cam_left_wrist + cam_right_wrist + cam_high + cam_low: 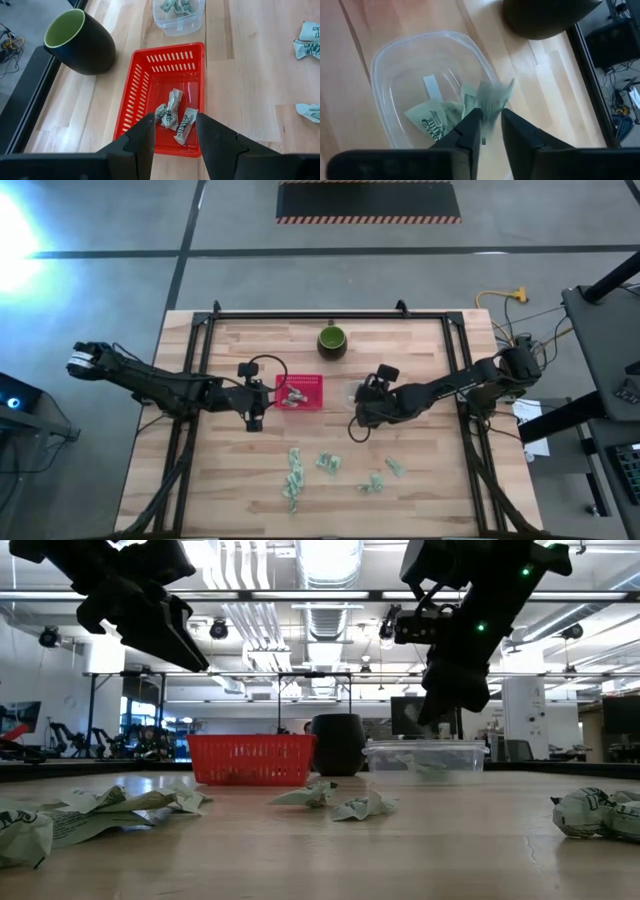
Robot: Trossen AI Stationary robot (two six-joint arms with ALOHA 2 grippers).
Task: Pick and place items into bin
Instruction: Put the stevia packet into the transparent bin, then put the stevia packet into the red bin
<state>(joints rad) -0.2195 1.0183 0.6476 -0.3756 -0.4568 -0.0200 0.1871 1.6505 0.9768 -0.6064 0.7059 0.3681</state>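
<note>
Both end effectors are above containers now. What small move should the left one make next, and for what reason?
Probably lift the left end effector away from the red basket and move it toward the loose wrapped pieces on the table. It looks open and empty, three pieces already lie in the basket, and several are still outside it.

both arms dark, near black, built of jointed segments. left arm (160, 385) has a white band w/ markings near its base end and a thin black cable looping over the wrist. right arm (450, 388) has a boxy black block on top near the wrist, cable curling beneath. left gripper (172, 137) fingers: flat, matte black, wedge-shaped. right gripper (490, 131) fingers same, dark and tapered. low view shows small green leds lit on the right arm.
</note>
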